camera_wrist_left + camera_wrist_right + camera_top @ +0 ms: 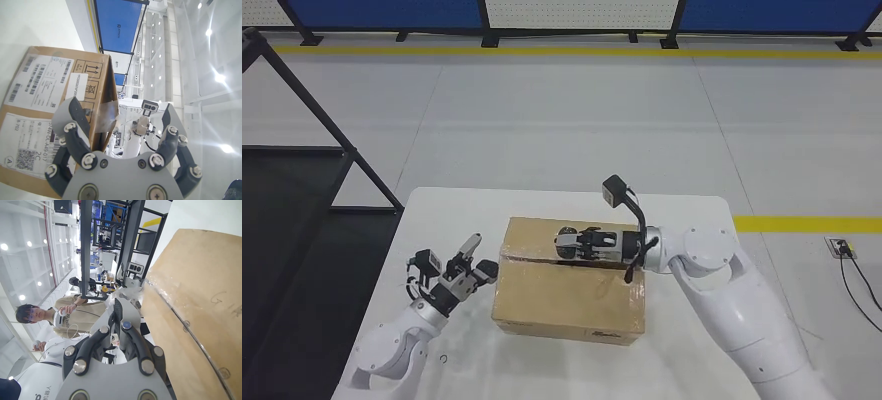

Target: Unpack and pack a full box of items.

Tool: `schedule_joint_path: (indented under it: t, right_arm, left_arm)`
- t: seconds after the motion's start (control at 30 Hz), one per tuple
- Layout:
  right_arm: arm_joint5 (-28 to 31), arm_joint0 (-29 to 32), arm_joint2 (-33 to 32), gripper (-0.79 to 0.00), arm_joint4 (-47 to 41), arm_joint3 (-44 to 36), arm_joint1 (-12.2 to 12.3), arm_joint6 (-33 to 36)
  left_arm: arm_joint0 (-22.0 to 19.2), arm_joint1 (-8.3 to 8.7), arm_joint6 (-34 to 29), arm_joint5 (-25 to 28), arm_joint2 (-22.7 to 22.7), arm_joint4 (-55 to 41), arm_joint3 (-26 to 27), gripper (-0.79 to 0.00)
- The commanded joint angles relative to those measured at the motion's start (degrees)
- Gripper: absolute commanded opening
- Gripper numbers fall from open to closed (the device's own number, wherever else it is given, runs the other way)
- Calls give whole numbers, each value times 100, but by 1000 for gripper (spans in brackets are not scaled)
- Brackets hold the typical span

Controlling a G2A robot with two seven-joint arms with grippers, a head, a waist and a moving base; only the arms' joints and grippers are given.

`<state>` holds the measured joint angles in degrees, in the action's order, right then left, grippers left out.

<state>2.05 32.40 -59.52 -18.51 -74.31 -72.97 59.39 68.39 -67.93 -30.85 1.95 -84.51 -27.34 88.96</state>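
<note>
Box sits mid-desk, flaps down. The right arm is stretched flat across its top near the far edge, right gripper pinched closed on crumpled clear tape. Left gripper is spread wide and empty, just beside the box's left side.

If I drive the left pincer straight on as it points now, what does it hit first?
The left pincer would probably meet the box, on its labelled side near the taped corner; depth is unclear.

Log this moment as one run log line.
box: closed, on table | right gripper: shut on tape at top seam | left gripper: open, at box end
</note>
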Motion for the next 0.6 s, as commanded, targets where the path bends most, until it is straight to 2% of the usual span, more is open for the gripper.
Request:
schedule_joint_path:
  t: [0.0, 0.2, 0.4, 0.57]
  right_arm:
    - [-1, 26, -14, -785, -8, -62, 4, -28]
    - [-17, 64, -22, -785, -42, -177, 10, -38]
    - [-97, 24, 18, -785, -52, -194, 5, 17]
    - [-104, 18, 24, -785, -47, -193, 5, 26]
  left_arm:
    - [43, -1, 2, 24, 20, 14, 39, 0]
    - [156, -1, 40, 157, 53, 119, 122, 0]
    - [85, 20, 306, 353, -395, -220, 182, 0]
    - [-74, 36, 53, 76, -616, -815, 377, 0]
